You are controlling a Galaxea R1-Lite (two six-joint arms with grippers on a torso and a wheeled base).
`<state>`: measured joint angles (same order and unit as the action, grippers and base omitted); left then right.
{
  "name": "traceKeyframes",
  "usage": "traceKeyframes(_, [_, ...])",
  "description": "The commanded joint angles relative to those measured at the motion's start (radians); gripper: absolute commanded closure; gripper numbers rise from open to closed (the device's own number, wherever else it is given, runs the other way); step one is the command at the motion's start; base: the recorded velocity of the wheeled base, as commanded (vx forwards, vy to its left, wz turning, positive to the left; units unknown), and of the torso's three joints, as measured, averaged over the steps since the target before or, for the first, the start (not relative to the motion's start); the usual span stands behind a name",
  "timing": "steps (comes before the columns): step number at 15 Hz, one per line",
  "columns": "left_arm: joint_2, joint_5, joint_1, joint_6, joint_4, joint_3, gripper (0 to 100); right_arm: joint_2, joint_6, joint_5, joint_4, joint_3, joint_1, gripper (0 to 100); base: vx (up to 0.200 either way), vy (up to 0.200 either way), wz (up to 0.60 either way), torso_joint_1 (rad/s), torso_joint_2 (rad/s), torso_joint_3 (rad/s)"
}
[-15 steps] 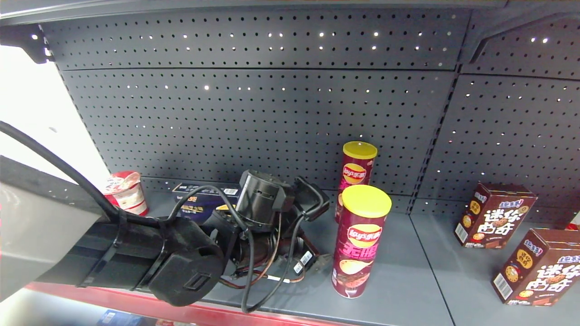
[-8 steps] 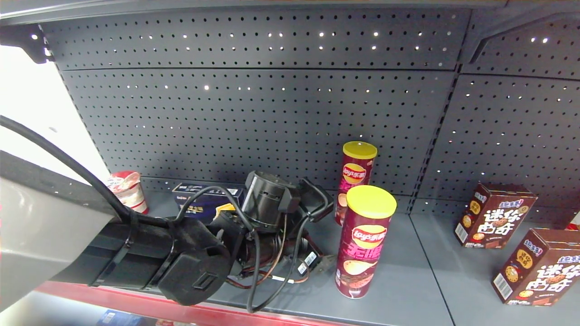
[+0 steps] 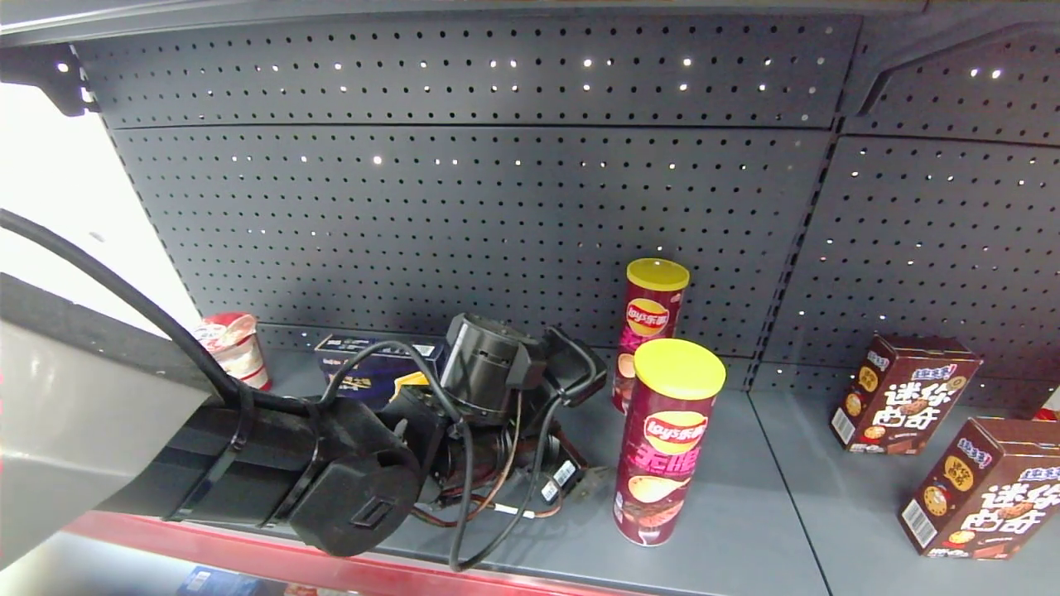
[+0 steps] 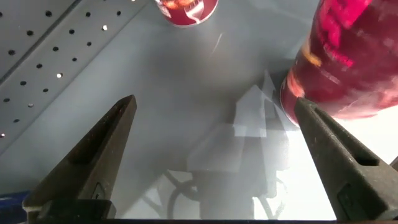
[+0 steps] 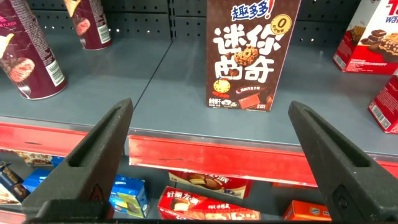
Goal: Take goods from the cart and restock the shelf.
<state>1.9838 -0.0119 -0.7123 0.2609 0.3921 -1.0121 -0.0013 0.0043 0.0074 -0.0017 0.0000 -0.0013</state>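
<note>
Two maroon chip cans with yellow lids stand on the grey shelf (image 3: 729, 530): a front can (image 3: 667, 443) and a back can (image 3: 650, 327). My left arm lies on the shelf just left of the front can. My left gripper (image 4: 214, 104) is open and holds nothing, low over the shelf floor. The front can (image 4: 354, 56) stands just past one fingertip (image 4: 305, 112), outside the gap. The back can's base (image 4: 186, 9) is farther in. My right gripper (image 5: 211, 107) is open in front of the shelf edge, facing a brown cookie box (image 5: 252, 53).
A red-and-white cup (image 3: 232, 348) and a dark blue box (image 3: 373, 364) sit behind my left arm. Two brown cookie boxes (image 3: 903, 393) (image 3: 985, 488) stand on the right section. The pegboard wall (image 3: 464, 207) closes the back. Below the red shelf lip (image 5: 249, 158) lie more packets (image 5: 205, 199).
A second ago my left arm and the front can sat slightly farther left; both shifted a little right. Over the last half second almost nothing has moved.
</note>
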Motion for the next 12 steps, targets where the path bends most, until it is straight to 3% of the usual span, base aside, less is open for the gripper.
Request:
traceKeyframes(1, [-0.051, 0.001, 0.024, 0.003, -0.006, 0.007, 0, 0.001, 0.0, 0.0, 0.0, 0.0, 0.001, 0, 0.0, 0.0, 0.0, 0.0, 0.0, 0.0])
traceKeyframes(4, [-0.181, 0.013, 0.08, 0.001, -0.026, -0.002, 0, 0.001, 0.0, 0.0, 0.0, 0.0, 0.0, 0, 0.0, 0.0, 0.0, 0.0, 0.0, 0.0])
traceKeyframes(8, [-0.447, 0.044, 0.179, -0.002, -0.177, 0.014, 0, 0.001, 0.0, 0.0, 0.0, 0.0, 0.0, 0, 0.0, 0.0, 0.0, 0.0, 0.0, 0.0])
traceKeyframes(10, [-0.6, 0.061, 0.266, -0.006, -0.191, 0.078, 0, 0.001, 0.0, 0.0, -0.001, 0.0, 0.001, 0, 0.0, 0.0, 0.0, 0.0, 0.0, 0.0])
traceKeyframes(11, [-0.712, 0.064, 0.335, -0.035, -0.196, 0.141, 0, 0.001, 0.0, 0.0, 0.0, 0.0, 0.001, 0, 0.0, 0.0, 0.0, 0.0, 0.0, 0.0])
traceKeyframes(12, [-0.772, 0.064, 0.363, -0.061, -0.196, 0.182, 0, 0.001, 0.0, 0.0, 0.0, 0.0, 0.0, 0, 0.0, 0.0, 0.0, 0.0, 0.0, 0.0])
